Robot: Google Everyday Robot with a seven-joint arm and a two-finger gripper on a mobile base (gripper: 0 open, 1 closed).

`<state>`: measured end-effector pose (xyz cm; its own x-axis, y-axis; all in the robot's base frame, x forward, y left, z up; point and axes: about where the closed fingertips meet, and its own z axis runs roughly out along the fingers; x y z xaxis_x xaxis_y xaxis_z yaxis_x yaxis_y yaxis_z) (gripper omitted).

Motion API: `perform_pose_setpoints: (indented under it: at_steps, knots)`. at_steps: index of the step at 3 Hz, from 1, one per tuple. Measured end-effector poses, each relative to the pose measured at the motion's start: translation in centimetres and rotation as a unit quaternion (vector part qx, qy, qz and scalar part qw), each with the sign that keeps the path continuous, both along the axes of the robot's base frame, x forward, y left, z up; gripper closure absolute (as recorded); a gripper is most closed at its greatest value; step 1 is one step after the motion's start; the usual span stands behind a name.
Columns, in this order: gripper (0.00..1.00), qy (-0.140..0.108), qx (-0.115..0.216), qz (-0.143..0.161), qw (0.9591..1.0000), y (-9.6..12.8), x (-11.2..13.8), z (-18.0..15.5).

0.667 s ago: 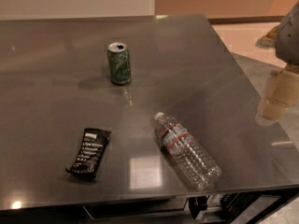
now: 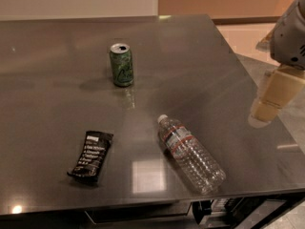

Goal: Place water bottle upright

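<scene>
Grey table [image 2: 214,70] bears water bottle [image 2: 190,154] lying flat, green can [image 2: 121,65], black wrapper [image 2: 91,156] well apart; pincer [image 2: 265,109] hovers right, open and empty.

The pale grey rounded arm housing [image 2: 291,32] enters from the upper right corner of the camera view. Below it, at the right edge, hangs the cream-coloured blocky gripper [image 2: 263,109]. Its tip slants down and leftward, and it appears to hover free of any surface.
</scene>
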<state>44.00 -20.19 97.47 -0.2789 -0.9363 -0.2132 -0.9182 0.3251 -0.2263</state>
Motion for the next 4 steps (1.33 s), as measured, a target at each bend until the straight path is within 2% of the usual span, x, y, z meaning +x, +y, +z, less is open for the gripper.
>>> perform_pose_setpoints:
  at_steps: [1, 2, 3, 4]
  knots:
    - [0.0, 0.023, 0.006, -0.026, 0.9994, 2.6, 0.0, -1.1]
    - [0.0, 0.051, 0.024, -0.059, 0.9967, 6.2, -0.1, -2.3]
    - [0.0, 0.071, 0.036, -0.084, 0.9933, 8.6, -0.1, -3.3]
    - [0.0, 0.089, 0.033, -0.123, 0.9879, 10.2, -0.3, -4.9]
